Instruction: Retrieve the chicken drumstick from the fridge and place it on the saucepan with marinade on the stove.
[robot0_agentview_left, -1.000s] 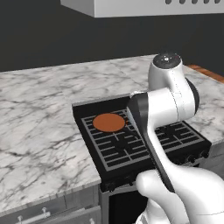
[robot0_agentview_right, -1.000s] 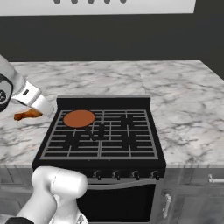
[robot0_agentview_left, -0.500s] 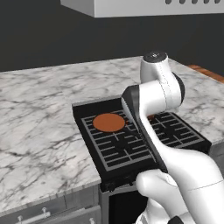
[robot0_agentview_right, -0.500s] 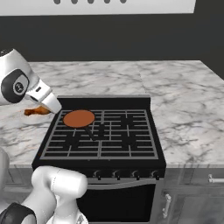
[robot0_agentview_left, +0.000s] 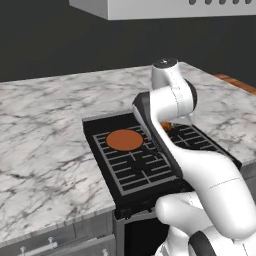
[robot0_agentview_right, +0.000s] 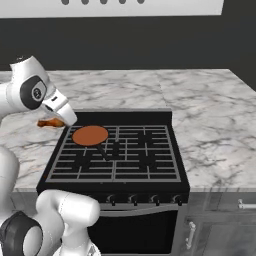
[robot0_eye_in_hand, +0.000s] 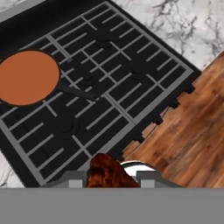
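Chicken drumstick (robot0_eye_in_hand: 106, 173), a small lumpy reddish-brown piece of meat, sits at the bottom centre of the hand view, clamped between the jaws of the white arm's two-finger gripper (robot0_eye_in_hand: 109, 177). In the right base view it (robot0_agentview_right: 50, 123) hangs at the left, beside the black gas stove with grey grates (robot0_agentview_right: 150, 165). The shallow round dark saucepan with its flat orange-brown disc of marinade (robot0_agentview_right: 90, 135) rests on the stove's rear left burner, apart from the drumstick. Grey-veined white marble counter (robot0_agentview_left: 45, 145) flanks the stove.
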